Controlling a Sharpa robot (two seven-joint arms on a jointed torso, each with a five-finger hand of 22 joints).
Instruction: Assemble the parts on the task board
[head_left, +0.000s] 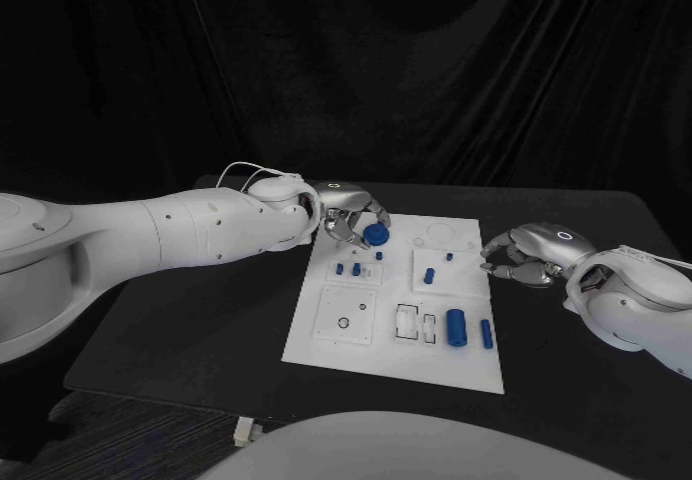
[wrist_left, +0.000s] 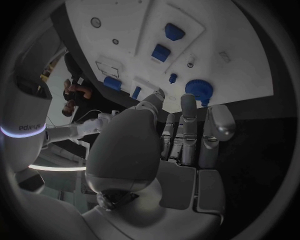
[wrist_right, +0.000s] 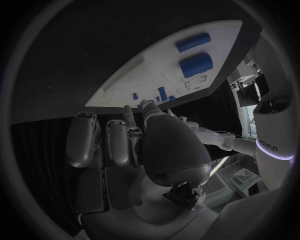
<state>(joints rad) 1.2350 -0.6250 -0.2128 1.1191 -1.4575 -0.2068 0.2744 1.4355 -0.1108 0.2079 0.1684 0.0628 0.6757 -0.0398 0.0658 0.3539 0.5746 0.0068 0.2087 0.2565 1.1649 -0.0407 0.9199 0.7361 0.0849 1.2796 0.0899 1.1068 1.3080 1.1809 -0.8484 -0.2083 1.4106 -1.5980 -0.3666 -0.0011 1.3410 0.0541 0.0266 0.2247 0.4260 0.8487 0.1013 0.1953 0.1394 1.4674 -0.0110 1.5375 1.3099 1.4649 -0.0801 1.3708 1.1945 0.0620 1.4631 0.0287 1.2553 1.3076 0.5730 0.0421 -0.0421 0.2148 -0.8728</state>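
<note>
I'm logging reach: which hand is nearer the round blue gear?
Left. The left hand is right at the gear, fingers beside it; the right hand is off the board's opposite edge.

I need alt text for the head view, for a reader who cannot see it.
The left hand is beside a round blue part on the white task board. The right hand hovers at the board's right edge; more blue parts lie on the board.
</note>
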